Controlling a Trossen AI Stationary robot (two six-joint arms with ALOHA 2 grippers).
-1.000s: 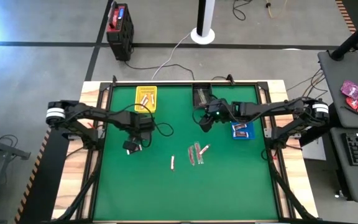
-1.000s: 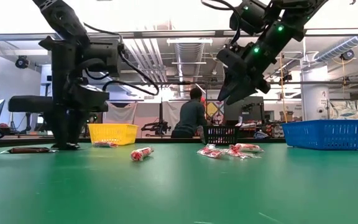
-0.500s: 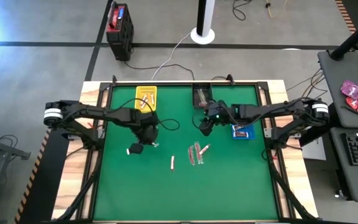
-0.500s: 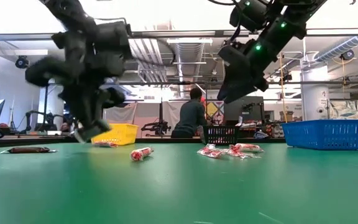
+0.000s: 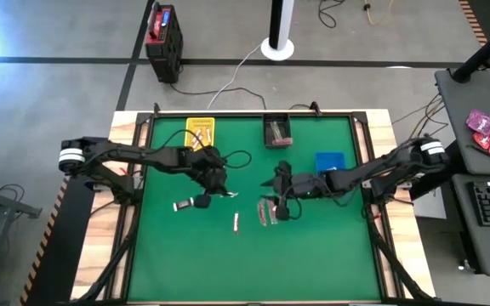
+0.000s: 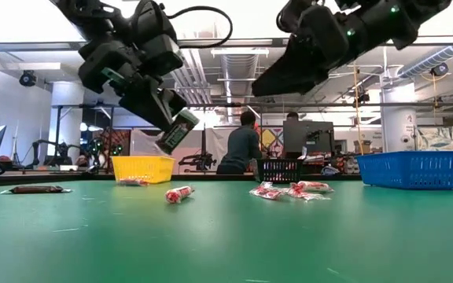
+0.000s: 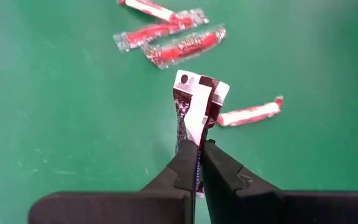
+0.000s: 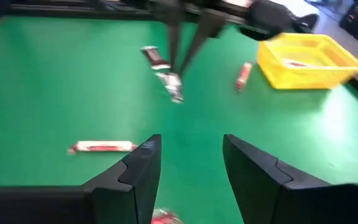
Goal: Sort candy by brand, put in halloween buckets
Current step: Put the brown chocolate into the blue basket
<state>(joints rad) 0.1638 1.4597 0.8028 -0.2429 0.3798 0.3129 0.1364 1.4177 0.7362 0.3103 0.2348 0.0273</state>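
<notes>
Left gripper clamped on a dark brown candy bar, lifted off the green table, bar hanging tilted in the low view; right gripper fingers spread, holding nothing, above the cluster of red-wrapped candy mid-table; one red bar lies apart; another dark bar on the mat near the left gripper; yellow bucket, black bucket and blue bucket toward the far edge.
</notes>
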